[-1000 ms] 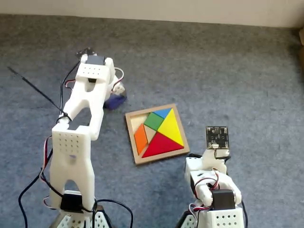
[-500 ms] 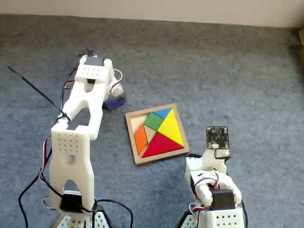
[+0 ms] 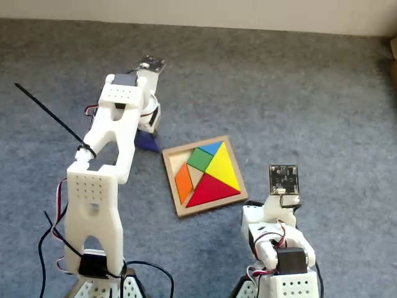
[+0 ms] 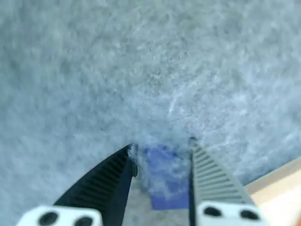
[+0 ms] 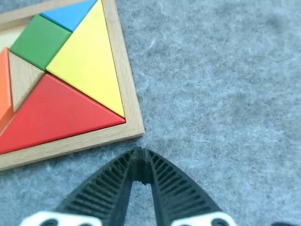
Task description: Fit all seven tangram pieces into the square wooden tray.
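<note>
R gripper (image 5: 140, 170), jaws together, rests by tray (image 5: 122, 70). Farther out, L gripper (image 4: 162, 145) straddles blue piece (image 4: 165, 181) on carpet beside tray. Risk: thin-edge grip slips on lift, or piece arrives rotated and jams at gap (image 5: 23, 77).

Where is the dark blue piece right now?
In the high view the dark blue piece lies on the carpet, just off the upper-left corner of the tray, between the left tool's part-open fingers.

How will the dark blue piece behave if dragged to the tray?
The dark blue piece looks flat and rigid, so it probably won't bend. The fuzzy carpet may snag it, and the tray rim likely blocks it.
</note>
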Available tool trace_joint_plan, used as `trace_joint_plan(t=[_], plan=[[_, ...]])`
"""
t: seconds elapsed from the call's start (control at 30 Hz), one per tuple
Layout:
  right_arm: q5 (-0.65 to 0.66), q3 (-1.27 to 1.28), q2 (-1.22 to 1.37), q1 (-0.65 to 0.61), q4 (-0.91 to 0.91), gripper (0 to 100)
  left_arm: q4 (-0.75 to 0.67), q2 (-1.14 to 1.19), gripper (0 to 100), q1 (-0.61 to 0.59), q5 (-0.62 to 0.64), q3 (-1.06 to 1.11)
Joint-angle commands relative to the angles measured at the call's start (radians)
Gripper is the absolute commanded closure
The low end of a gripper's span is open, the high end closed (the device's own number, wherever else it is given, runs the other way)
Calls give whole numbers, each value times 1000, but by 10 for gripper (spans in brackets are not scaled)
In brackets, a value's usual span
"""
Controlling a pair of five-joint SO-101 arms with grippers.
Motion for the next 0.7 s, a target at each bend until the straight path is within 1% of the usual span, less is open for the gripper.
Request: trace_joint_plan(t=[0.0, 0.17, 0.23, 0.3, 0.47, 0.57, 0.67], plan=[[-3, 88, -16, 10, 4, 995, 21, -44, 758, -25, -86, -61], [-3, 88, -16, 10, 4, 995, 198, -117, 708, -27, 98, -176], [-3, 88, -16, 10, 4, 995, 264, -133, 700, -22, 195, -211], [-3, 88, -16, 10, 4, 995, 311, -139, 700, -21, 318, -229], [-3, 88, -16, 10, 4, 995, 370, -134, 707, -28, 608, -222], [-3, 88, -16, 10, 4, 995, 368, -119, 726, -19, 770, -168], [-3, 88, -16, 10, 4, 995, 364, -87, 737, -12, 870, -137]])
